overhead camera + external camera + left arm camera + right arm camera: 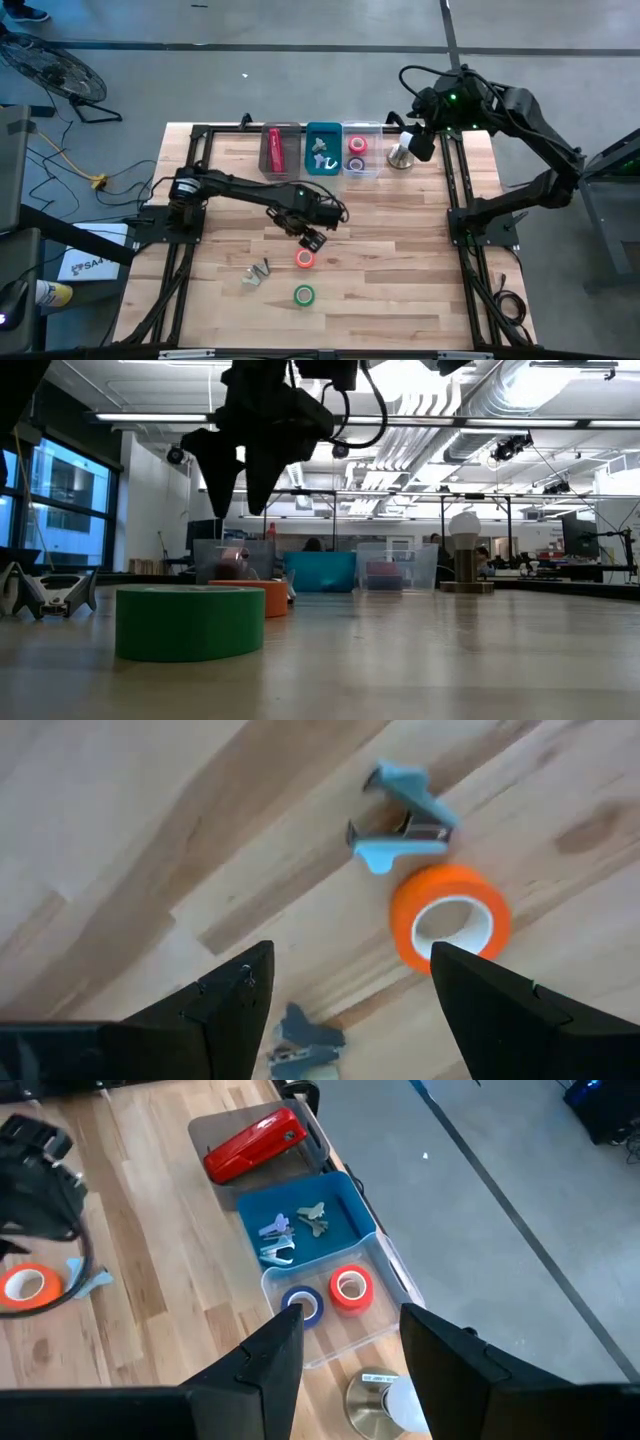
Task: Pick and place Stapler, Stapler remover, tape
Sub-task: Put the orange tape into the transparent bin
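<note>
My left claw (314,240) hangs with its jaws wide and empty well above the tabletop (400,290), and the orange ring-shaped roll of tape (305,259) lies flat just beside it toward the near edge. My right claw (420,143), part open and empty, waits far off over the clear plastic bin (361,152), so I judge the left arm takes this roll.

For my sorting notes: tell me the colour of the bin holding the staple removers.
Blue bin; clearest in the right wrist view.
</note>
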